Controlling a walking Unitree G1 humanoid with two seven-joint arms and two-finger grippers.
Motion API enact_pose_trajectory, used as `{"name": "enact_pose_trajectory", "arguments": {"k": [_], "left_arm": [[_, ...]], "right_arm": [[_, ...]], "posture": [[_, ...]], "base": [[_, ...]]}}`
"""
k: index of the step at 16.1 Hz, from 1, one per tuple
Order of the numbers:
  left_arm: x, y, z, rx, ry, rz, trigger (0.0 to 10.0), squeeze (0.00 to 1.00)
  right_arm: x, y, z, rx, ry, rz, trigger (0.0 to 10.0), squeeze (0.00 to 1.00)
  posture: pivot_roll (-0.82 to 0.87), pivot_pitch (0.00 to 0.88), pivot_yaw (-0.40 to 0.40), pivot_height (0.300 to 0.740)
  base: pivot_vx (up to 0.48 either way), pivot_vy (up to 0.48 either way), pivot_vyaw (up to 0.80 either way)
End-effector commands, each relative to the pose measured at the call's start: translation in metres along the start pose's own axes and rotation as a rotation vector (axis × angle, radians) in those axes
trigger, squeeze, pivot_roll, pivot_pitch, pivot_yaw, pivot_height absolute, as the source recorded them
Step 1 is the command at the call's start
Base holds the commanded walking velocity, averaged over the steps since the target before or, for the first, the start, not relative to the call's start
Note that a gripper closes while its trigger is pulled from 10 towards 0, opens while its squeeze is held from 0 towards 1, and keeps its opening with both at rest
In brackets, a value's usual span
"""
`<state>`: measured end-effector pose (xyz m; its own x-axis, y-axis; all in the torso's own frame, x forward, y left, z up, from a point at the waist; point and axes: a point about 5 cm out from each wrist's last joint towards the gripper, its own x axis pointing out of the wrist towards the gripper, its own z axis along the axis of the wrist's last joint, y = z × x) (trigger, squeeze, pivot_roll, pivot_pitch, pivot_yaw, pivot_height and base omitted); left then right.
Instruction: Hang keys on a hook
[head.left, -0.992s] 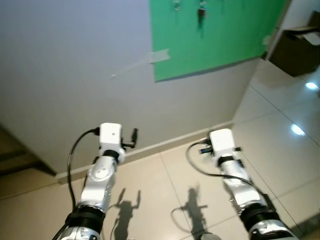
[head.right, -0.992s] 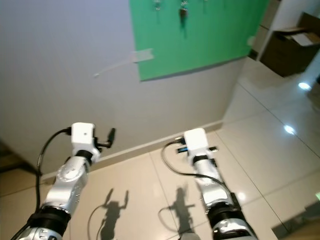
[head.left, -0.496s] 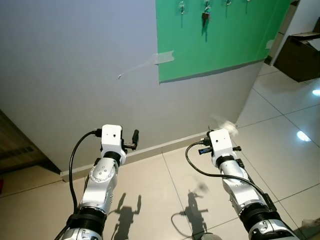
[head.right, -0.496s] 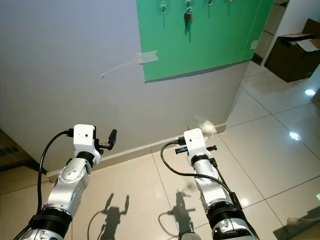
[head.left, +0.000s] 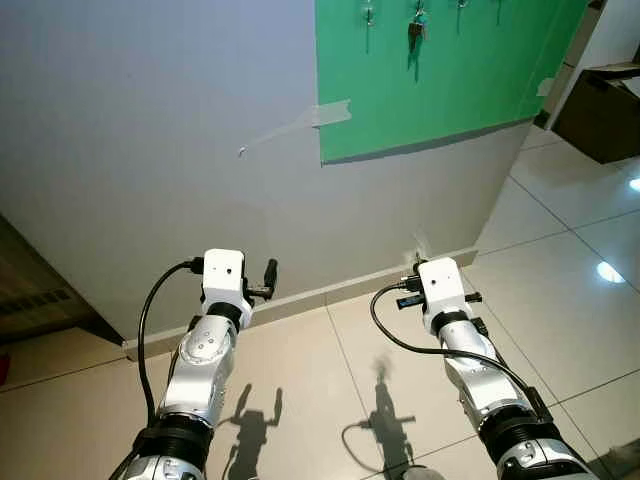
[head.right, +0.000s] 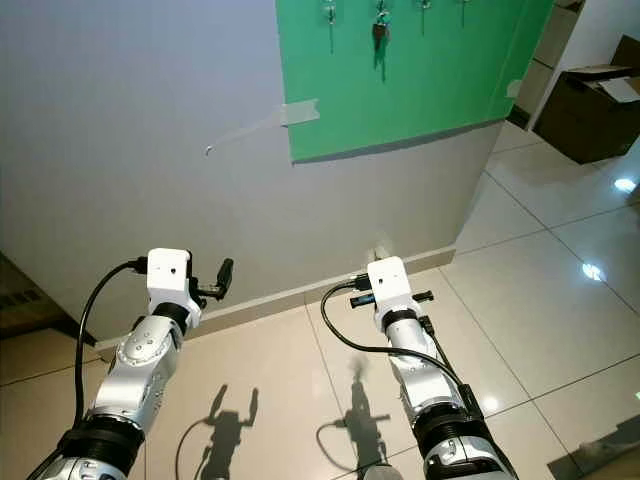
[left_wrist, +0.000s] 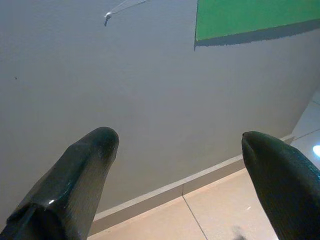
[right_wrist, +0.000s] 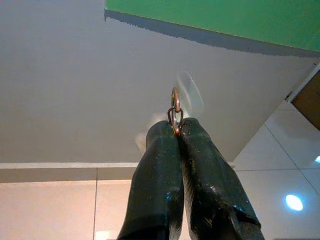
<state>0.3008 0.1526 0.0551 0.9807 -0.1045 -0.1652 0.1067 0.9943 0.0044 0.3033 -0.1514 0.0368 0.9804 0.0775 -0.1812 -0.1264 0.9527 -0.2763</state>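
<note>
Copper-coloured metal, a small key ring (right_wrist: 175, 107), pokes out from between the tips of the right gripper (right_wrist: 176, 131), whose 2 black fingers are pressed together on it; the keys beneath are a pale blur, so their number cannot be read. Pinching the ring at the very fingertips leaves the loop standing proud, which looks like the sensible way to carry it if the loop is to be slipped over a peg. The landmark here is the green board (head.left: 440, 80) taped to the grey wall (head.left: 150, 130). Along its upper edge runs a row of hooks (head.right: 329, 12), and 1 of them already carries a dark set of keys (head.left: 415, 28). The right gripper is well below the board and near the skirting, with the right arm (head.left: 470, 360) held low over the tiled floor (head.left: 560, 260). The left gripper (left_wrist: 175, 145) is also far below the board and off to its left, its fingers wide apart with nothing between them, apparently kept clear as a spare. By this reading the hanging has not yet begun: the ring must be raised to a free hook. A brown cardboard box (head.left: 600, 105) sits to the right of the board.
</note>
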Motion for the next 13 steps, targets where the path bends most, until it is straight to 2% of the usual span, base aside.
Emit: {"name": "enact_pose_trajectory", "arguments": {"k": [1, 13], "left_arm": [[0.0025, -0.0010, 0.0004, 0.022, 0.011, -0.006, 10.0, 0.00], [0.0043, -0.0010, -0.0005, 0.035, 0.018, 0.009, 10.0, 0.00]], "right_arm": [[0.0004, 0.0008, 0.0017, 0.001, -0.006, 0.003, 10.0, 0.00], [0.0004, 0.0025, 0.0024, 0.001, -0.009, 0.015, 10.0, 0.00]], "posture": [[-0.13, 0.000, 0.096, 0.740], [-0.13, 0.000, 0.096, 0.740]], "base": [[0.274, -0.394, 0.00], [0.276, -0.383, 0.00]]}}
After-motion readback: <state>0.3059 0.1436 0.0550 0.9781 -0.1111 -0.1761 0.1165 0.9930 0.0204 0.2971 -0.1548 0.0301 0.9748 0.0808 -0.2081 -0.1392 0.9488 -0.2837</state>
